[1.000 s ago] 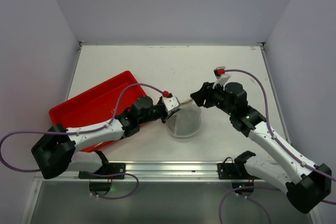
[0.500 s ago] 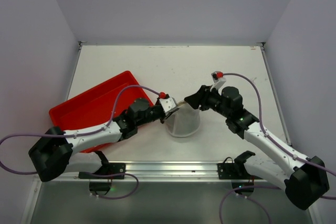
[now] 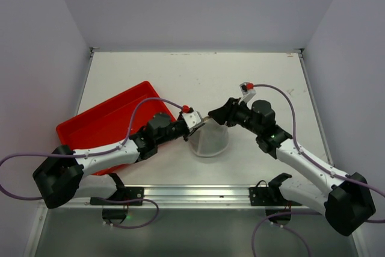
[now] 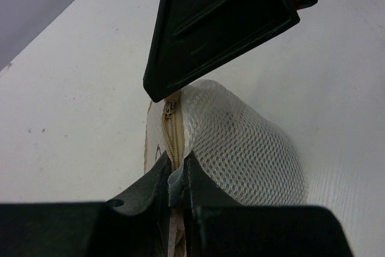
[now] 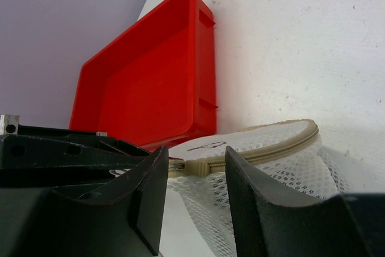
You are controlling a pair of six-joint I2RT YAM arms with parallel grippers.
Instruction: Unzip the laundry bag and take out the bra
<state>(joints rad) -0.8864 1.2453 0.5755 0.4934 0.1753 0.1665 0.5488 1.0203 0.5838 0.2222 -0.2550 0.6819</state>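
Left claw (image 4: 178, 171) pinches laundry bag (image 4: 240, 148) (right claw (image 5: 195, 164) straddles zipper (image 5: 255, 156)).

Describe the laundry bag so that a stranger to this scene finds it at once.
On the white table, look just right of the red tray. The laundry bag stands there: a small drum of translucent white mesh with a beige zipper on its rim, unlike the rigid tray.

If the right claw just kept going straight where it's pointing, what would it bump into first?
The zipper rim of the laundry bag, which sits between the open fingers of the right claw. Close behind is the left claw, pinching that rim, though depth there is hard to judge.
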